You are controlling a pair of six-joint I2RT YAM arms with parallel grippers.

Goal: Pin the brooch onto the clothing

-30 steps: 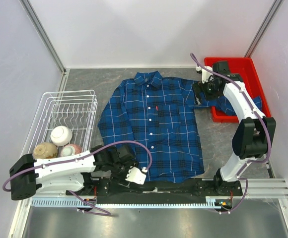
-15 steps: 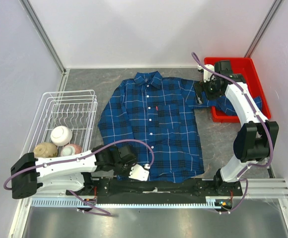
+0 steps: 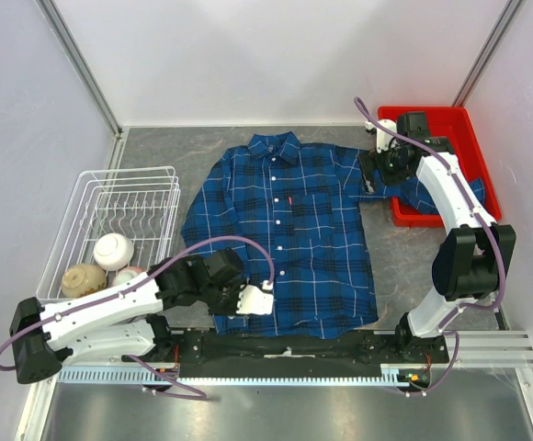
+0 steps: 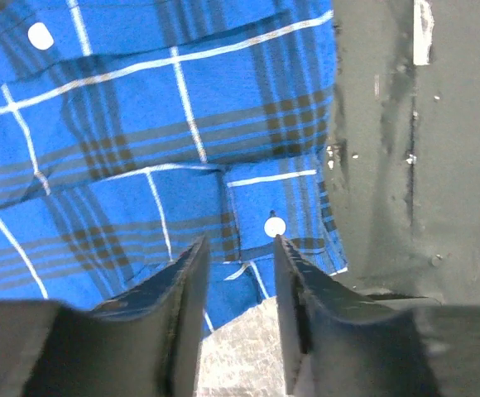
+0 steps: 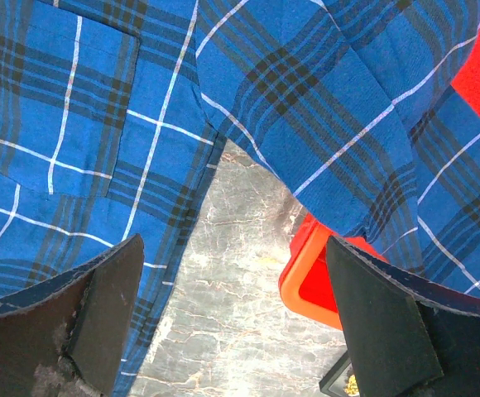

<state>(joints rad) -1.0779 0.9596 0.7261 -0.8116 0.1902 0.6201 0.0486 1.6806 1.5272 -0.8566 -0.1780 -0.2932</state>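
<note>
Blue plaid shirt (image 3: 294, 230), one, lay on your counter (image 3: 156, 152); three bowls (image 3: 113, 250) sat racked. Your left claw (image 4: 238, 241) stood narrowly parted at its hem, your right claw (image 5: 232, 244) spread wide.

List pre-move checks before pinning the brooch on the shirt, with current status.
1. Plaid shirt spread flat: ok.
2. Its sleeve clear of the red bin: not ok, it is draped over the rim.
3. Left gripper empty: ok, open near the hem by a white button.
4. Right gripper empty: ok, open wide above sleeve and bin.
5. Brooch located: cannot tell; there is only a gold speck at the right wrist view's bottom edge.
</note>
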